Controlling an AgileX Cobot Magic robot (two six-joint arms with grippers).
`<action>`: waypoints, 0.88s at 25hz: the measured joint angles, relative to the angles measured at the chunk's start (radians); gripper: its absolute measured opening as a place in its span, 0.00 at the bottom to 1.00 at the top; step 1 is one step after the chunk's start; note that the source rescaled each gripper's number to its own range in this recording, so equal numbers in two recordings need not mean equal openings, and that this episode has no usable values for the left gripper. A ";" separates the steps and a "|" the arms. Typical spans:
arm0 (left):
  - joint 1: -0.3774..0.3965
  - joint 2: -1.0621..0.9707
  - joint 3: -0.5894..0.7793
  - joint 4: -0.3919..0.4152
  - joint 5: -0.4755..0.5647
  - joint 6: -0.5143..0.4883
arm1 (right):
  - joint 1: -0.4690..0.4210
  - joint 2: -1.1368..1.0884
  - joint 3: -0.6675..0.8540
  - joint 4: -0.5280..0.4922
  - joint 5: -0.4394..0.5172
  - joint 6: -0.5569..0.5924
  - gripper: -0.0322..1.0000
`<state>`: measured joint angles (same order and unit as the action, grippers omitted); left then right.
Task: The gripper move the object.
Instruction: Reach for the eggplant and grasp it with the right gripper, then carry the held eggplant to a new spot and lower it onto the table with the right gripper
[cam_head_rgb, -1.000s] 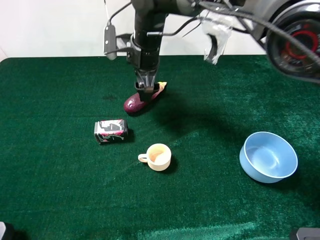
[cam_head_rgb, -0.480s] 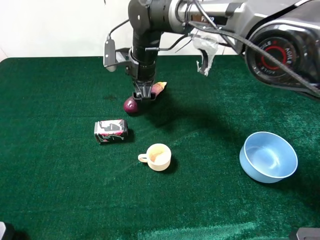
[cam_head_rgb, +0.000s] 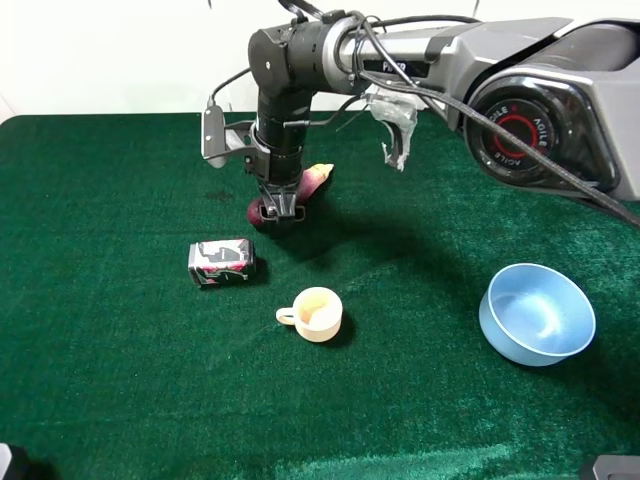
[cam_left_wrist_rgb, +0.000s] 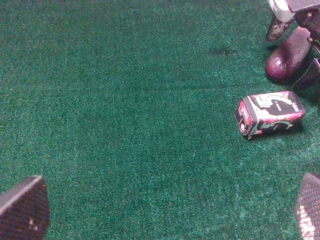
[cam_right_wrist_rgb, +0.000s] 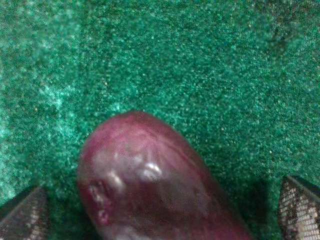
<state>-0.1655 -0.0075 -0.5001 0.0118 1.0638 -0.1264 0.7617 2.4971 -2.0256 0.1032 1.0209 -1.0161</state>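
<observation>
The right gripper (cam_head_rgb: 281, 205) sits wide around the shiny eggplant (cam_right_wrist_rgb: 145, 180), which might slip out sideways when squeezed.

A table (cam_head_rgb: 90, 400) fills the view, covered from edge to edge in a dark green, velvety cloth (cam_head_rgb: 430, 420). Beyond its far edge stands a plain off-white wall (cam_head_rgb: 100, 55). Light catches the nap in pale streaks along the near edge. A small dark stain (cam_head_rgb: 215, 196) marks the cloth near the far edge, left of the middle.
</observation>
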 joint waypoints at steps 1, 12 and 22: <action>0.000 0.000 0.000 0.000 0.000 0.000 | 0.000 0.001 0.000 0.002 0.000 0.000 1.00; 0.000 0.000 0.000 0.004 0.000 0.000 | 0.000 0.001 0.000 -0.012 0.043 -0.001 0.09; 0.000 0.000 0.000 0.004 0.000 0.000 | 0.000 -0.005 0.000 -0.032 0.075 -0.002 0.07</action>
<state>-0.1655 -0.0075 -0.5001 0.0162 1.0638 -0.1264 0.7617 2.4918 -2.0256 0.0707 1.0955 -1.0180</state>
